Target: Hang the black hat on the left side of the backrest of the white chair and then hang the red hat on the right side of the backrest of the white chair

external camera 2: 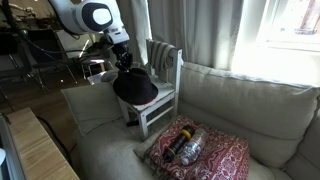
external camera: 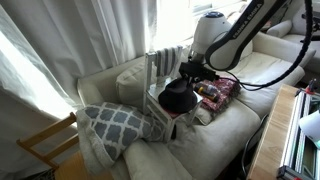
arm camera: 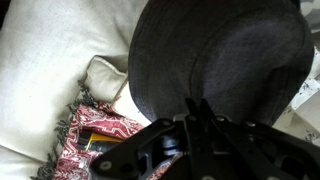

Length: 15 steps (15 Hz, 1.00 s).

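Observation:
My gripper [external camera: 190, 72] [external camera 2: 124, 62] [arm camera: 197, 108] is shut on the crown of the black hat [external camera: 178, 97] [external camera 2: 134, 88] [arm camera: 215, 55] and holds it over the seat of the white chair [external camera: 158, 68] [external camera 2: 166, 62], which stands on a beige sofa. In the wrist view the hat's dark crown fills the upper right and the fingers pinch its top. The red hat is mostly hidden under the black hat on the chair seat; only its rim shows in the exterior views.
A grey patterned cushion [external camera: 115, 122] lies beside the chair on the sofa [external camera 2: 270, 110]. A red patterned cloth bundle [external camera 2: 205, 150] [external camera: 215, 92] [arm camera: 85, 140] holding dark objects sits on the sofa. A wooden chair [external camera: 45, 145] stands near the sofa's end. Curtains hang behind.

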Each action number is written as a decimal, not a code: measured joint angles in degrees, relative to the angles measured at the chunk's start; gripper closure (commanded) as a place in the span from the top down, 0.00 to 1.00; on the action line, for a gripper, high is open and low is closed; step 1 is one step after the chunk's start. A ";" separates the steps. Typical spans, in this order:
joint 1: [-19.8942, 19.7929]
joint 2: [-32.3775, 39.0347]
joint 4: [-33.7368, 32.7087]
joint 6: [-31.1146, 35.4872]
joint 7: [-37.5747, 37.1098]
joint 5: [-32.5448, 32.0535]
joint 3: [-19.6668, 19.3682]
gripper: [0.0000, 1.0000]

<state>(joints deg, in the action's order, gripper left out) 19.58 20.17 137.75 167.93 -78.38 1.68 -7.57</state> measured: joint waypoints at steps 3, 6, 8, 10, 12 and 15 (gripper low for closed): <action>2.84 -1.25 -0.06 -0.42 -2.71 -2.61 -2.49 0.02; 6.86 -3.79 -0.52 -3.35 -8.79 -9.00 -6.45 0.02; 8.00 -6.25 -1.22 -6.78 -13.03 -14.47 -7.49 0.02; 7.72 -9.38 -1.96 -10.68 -15.50 -18.51 -6.62 0.02; 6.20 -12.86 -2.67 -14.36 -15.86 -20.36 -3.86 0.02; 2.61 -17.48 -3.48 -17.04 -15.55 -21.00 1.75 0.07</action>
<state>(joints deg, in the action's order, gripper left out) 22.19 2.69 134.27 150.89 -93.93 -19.32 -5.82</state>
